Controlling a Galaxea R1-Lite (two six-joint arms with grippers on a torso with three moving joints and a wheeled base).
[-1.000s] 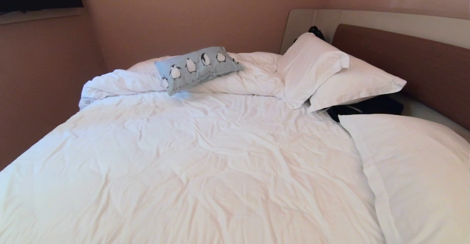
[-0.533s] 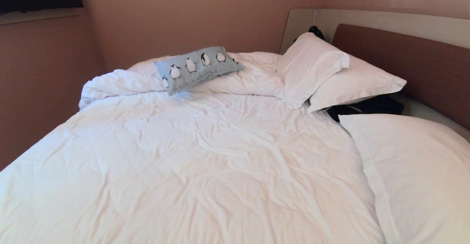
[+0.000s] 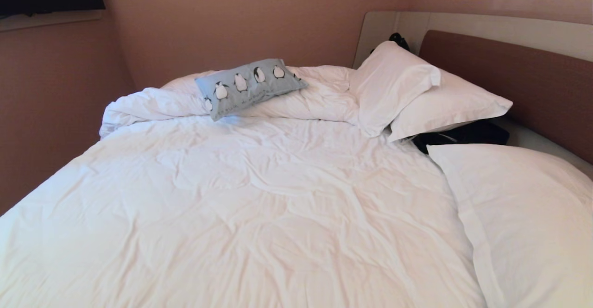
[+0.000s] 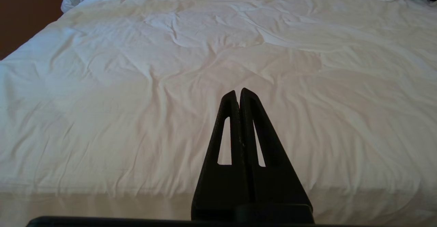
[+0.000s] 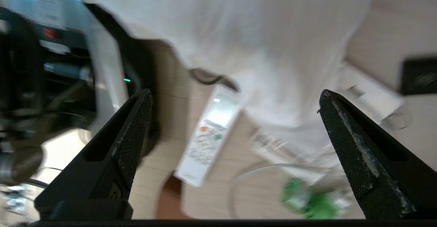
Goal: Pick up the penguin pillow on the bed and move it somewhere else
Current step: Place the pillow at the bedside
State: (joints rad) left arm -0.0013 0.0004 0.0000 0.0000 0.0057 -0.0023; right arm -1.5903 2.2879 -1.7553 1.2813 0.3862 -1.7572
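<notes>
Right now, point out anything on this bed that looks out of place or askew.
The penguin pillow lies tilted on the bunched-up duvet ridge at the far side of the bed, away from the white pillows by the headboard. Something dark is wedged under those stacked pillows; I cannot tell what.

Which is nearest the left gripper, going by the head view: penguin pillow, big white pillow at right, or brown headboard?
The left gripper is out of the head view, low at the bed's near edge.
1. Big white pillow, near right.
2. Penguin pillow, far side, on the bunched duvet.
3. Brown headboard, far right; too close to call against the penguin pillow.
</notes>
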